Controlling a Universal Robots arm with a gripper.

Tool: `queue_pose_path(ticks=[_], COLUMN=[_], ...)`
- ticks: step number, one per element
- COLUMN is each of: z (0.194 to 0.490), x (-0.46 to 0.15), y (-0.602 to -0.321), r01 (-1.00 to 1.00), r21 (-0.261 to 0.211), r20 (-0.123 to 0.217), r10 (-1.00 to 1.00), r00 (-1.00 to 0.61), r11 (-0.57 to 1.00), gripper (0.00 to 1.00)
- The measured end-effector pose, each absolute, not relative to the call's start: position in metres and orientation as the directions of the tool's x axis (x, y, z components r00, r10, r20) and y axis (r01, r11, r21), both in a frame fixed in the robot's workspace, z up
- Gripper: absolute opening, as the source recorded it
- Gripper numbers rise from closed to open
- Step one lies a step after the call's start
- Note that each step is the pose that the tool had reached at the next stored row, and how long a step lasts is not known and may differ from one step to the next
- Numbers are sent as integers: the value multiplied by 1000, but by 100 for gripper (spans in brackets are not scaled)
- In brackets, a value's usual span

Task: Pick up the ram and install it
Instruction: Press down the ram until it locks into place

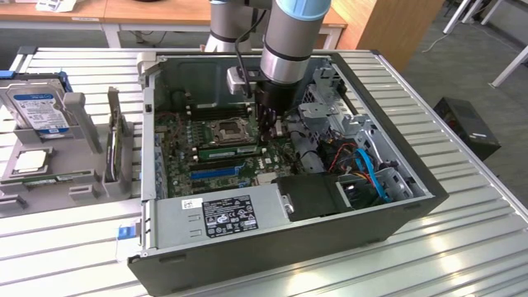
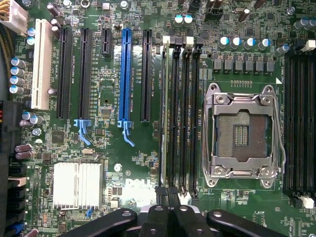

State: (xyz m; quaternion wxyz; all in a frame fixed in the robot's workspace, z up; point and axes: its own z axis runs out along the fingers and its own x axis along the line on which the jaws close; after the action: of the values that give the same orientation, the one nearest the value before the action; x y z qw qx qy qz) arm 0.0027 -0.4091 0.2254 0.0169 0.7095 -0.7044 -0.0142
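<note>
The ram (image 1: 224, 151) is a thin green stick standing on edge in a memory slot beside the CPU socket (image 1: 229, 130), inside the open computer case (image 1: 412, 204). In the wrist view the ram (image 2: 163, 118) shows edge-on in the slot nearest the blue expansion slot (image 2: 125, 74). My gripper (image 1: 268, 135) reaches down into the case over one end of the stick. Its black fingers (image 2: 167, 192) are shut together right at that end of the ram. I cannot tell whether they pinch the stick or rest on it.
Black empty memory slots (image 2: 185, 118) lie between the ram and the CPU socket (image 2: 242, 131). A silver heatsink (image 2: 76, 183) sits nearby. The power supply (image 1: 222, 213), drive cage (image 1: 330, 117) and cables (image 1: 367, 167) crowd the case. A hard drive (image 1: 37, 108) stands in a holder outside.
</note>
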Motion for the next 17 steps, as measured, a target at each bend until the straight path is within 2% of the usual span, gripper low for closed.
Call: queue_pose_path(ticks=[17], z=[224], x=[3], y=[-409], r01=[-999], r21=[44], r20=[4], r10=[-1000], r00=[7], r11=[-7], gripper=[10])
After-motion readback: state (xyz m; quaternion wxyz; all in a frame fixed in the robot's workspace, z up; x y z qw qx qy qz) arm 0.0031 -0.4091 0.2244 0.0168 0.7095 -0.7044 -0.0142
